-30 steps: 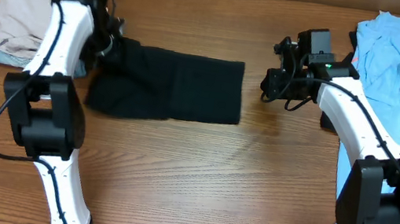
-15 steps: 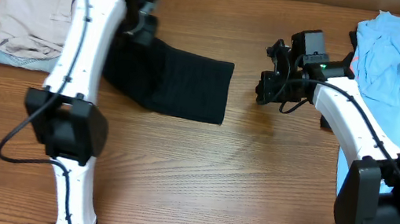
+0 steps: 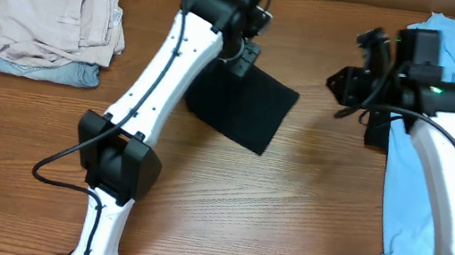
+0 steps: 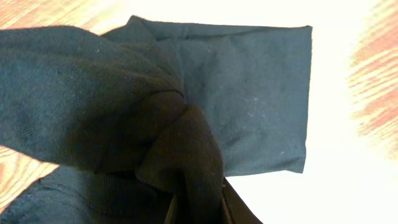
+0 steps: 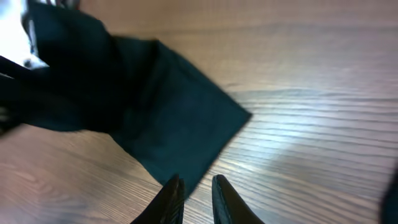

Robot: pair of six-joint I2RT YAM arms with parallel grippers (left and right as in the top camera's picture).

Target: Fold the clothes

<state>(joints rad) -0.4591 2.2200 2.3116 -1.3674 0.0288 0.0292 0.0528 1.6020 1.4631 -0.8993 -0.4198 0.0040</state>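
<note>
Overhead, the folded black cloth garment [image 3: 245,103] hangs tilted at upper centre above the wooden bench [image 3: 242,211], pinched in the left hand [image 3: 241,50], while the right hand [image 3: 349,81], fingers narrowly parted, holds nothing.

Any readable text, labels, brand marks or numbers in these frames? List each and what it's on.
None readable in any view.
Black folded garment: plain fabric, no print or tag showing.
Light blue shirt: one small pale mark on the fabric, too small to read.
Beige folded clothes stack: no text visible.
Left gripper and right gripper: only green indicator lights on the arms, no legible markings.
</note>
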